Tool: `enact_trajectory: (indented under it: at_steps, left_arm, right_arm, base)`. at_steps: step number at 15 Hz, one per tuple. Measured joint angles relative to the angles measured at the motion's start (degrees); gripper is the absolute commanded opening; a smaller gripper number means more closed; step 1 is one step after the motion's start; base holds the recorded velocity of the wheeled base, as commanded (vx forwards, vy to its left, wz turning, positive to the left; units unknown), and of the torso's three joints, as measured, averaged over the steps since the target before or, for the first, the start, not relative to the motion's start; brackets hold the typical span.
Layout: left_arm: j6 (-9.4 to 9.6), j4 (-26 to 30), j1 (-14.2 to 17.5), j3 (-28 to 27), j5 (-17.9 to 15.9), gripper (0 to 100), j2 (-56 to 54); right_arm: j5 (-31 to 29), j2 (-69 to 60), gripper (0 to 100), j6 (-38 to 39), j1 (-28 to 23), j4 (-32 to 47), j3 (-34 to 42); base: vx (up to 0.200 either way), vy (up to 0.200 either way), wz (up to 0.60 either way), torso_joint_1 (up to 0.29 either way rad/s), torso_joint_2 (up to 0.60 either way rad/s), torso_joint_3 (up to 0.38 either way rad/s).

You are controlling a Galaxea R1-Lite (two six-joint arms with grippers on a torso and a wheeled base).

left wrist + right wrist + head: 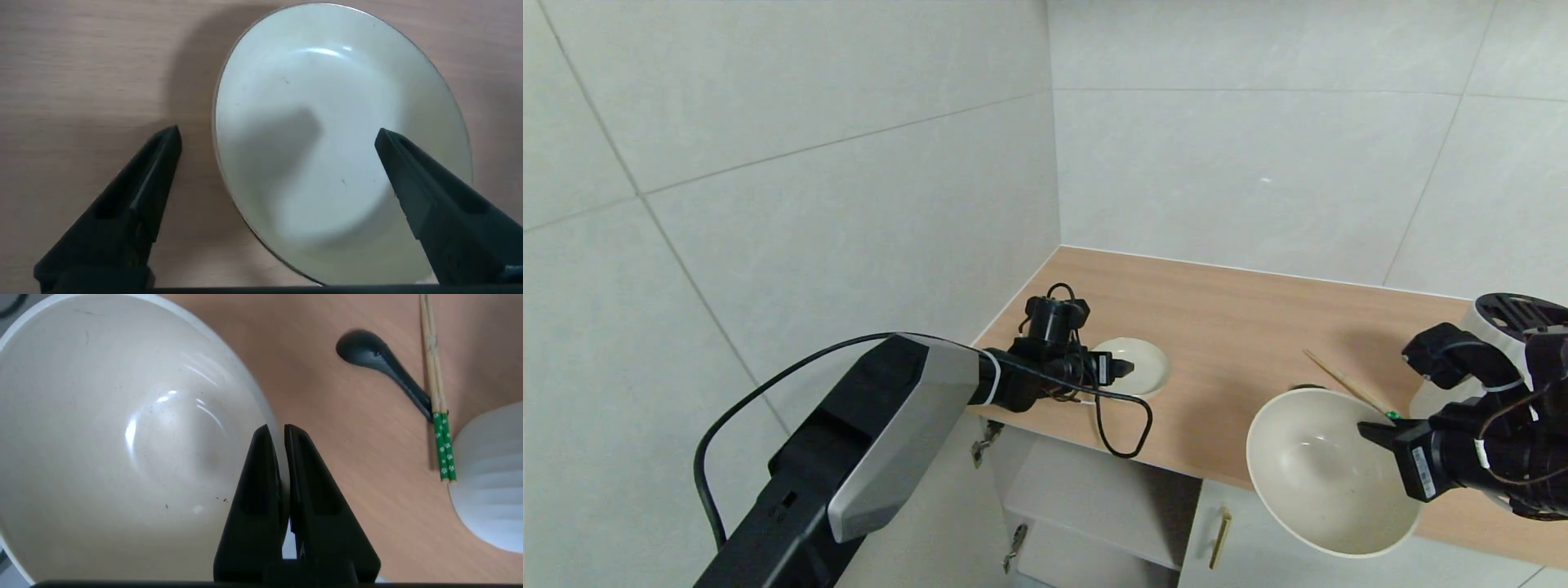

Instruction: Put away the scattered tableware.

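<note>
The bowl (1319,482) sits tilted across the counter's (1225,327) front edge in the head view, its rim pinched by the right pincer (1374,426). The chopsticks (1342,385) lie just behind that pincer. The left pincer (1125,367) hovers over a plate (1150,363) near the counter's wall-side end, with bare wood between the two pincers.

The left wrist view shows its fingers (135,208) spread wide and holding nothing, one over bare wood beside the plate's rim, the other over the plate.

The right wrist view shows the right pincer closed tight on the bowl's rim. Beyond it a black spoon (384,363) lies against the chopsticks, whose green ends reach a white ribbed pot (494,482).
</note>
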Motion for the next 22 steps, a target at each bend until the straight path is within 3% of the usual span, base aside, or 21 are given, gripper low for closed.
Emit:
enact_trajectory:
  at_steps: [12, 14, 18, 22]
  left_arm:
    - [0.33, 0.6, -0.79, 1.0, 0.34, 0, -5.01]
    - [1.26, -2.11, -0.96, 6.44, 0.38, 0, -9.12]
    - [5.45, -10.95, -1.79, 26.09, 0.43, 0, -20.37]
    - [6.56, -17.85, -2.65, 43.12, 0.45, 0, -33.38]
  right_arm:
    - [0.24, 1.01, 0, -0.07, 0.0, -0.74, -1.3]
    - [0.27, 1.01, 0, -0.05, 0.0, -0.79, -1.3]
    - [0.61, 0.73, 0, -0.02, 0.0, -1.32, -1.3]
    - [0.63, -0.67, 0, 0.06, -0.06, -1.38, -1.02]
  base:
    - [0.0, 0.0, 0.0, 0.0, 0.0, 0.0]
    - [0.0, 0.0, 0.0, 0.0, 0.0, 0.0]
    - [0.0, 0.0, 0.0, 0.0, 0.0, 0.0]
    - [0.0, 0.0, 0.0, 0.0, 0.0, 0.0]
